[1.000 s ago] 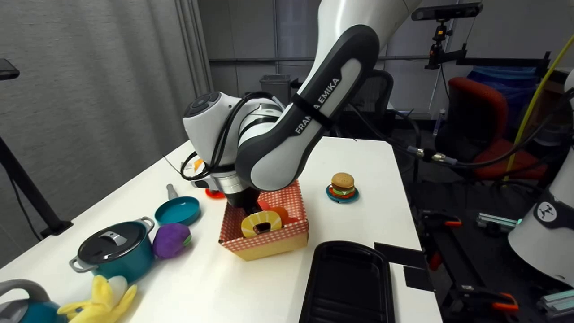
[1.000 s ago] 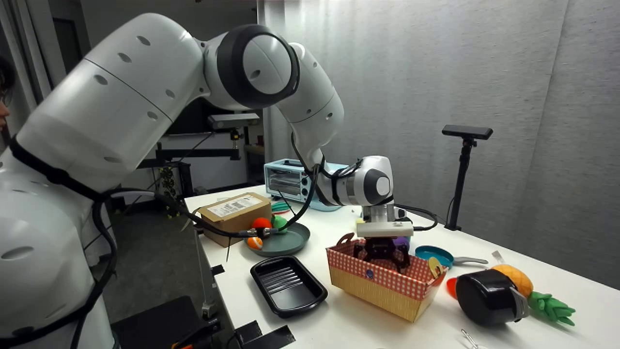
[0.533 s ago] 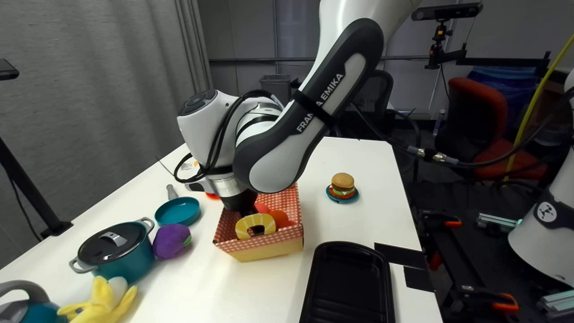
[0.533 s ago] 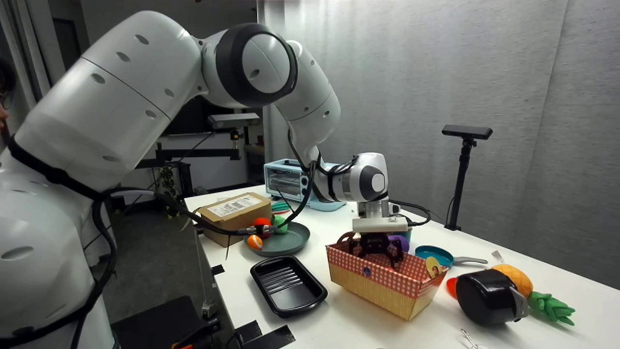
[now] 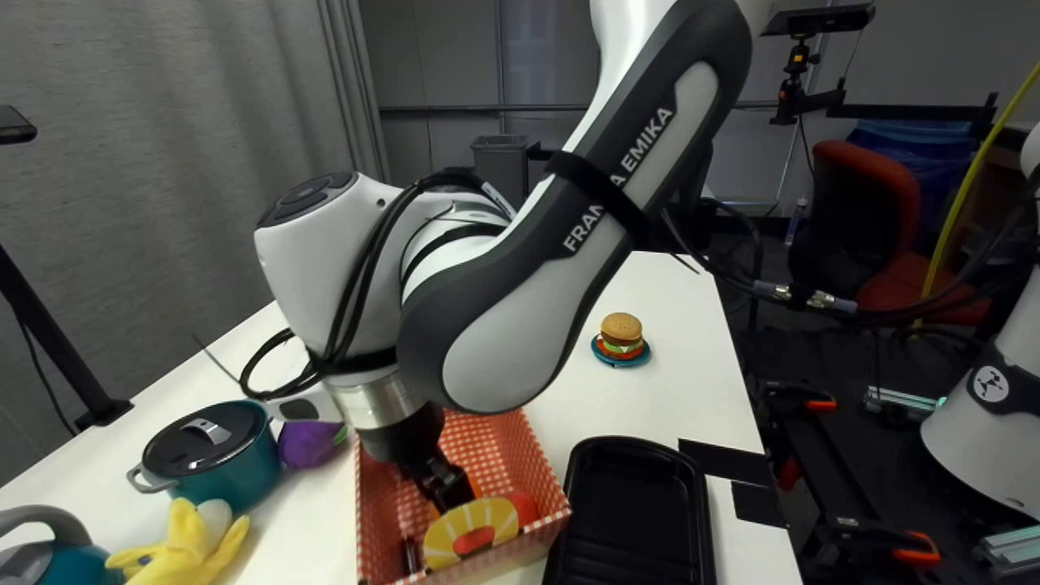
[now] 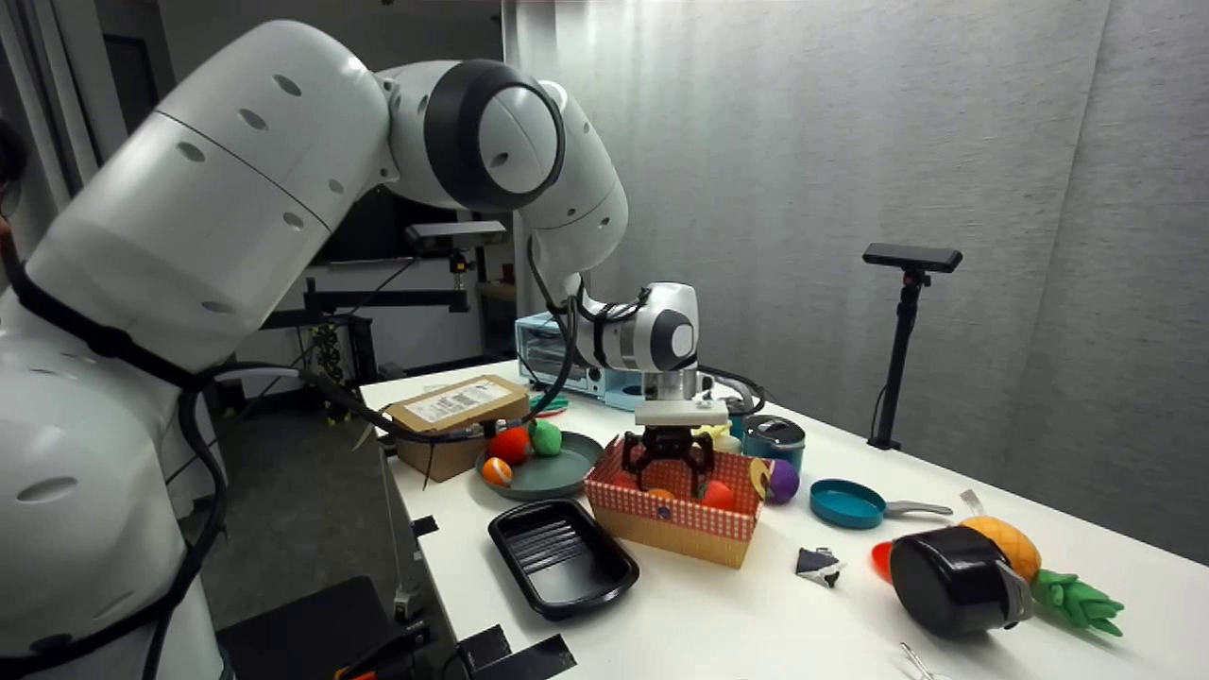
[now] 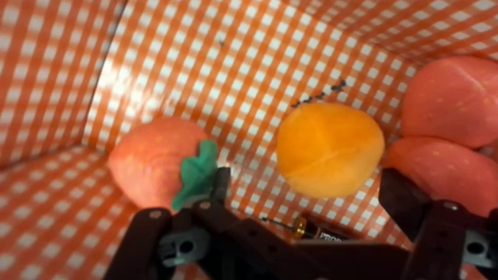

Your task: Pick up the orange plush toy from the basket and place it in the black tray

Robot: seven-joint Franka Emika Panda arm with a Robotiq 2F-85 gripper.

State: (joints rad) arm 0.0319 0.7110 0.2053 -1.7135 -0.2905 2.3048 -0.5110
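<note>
The orange plush toy (image 7: 330, 149) lies on the floor of the basket (image 7: 241, 50). It shows between my gripper's fingers in the wrist view and just over the basket wall in an exterior view (image 6: 660, 493). My gripper (image 7: 307, 188) is open and points down into the basket, with nothing between its fingers. The fingers stand to either side of the toy and apart from it. The gripper (image 6: 669, 484) and basket (image 6: 675, 534) also show in an exterior view. The black tray (image 6: 564, 557) stands beside the basket with nothing in it, also in an exterior view (image 5: 634, 512).
Red toys, one with a green leaf (image 7: 159, 159), others (image 7: 451, 97) by the right finger, share the basket. A dark pen-like thing (image 7: 323, 233) and a yellow ring (image 5: 471, 532) are there too. A grey plate (image 6: 557, 467) and a teal pan (image 6: 848, 503) stand nearby.
The basket and gripper have shifted together across the table, and the basket now stands nearer the black tray. A small dark-and-white thing now shows on the table where the basket was.
</note>
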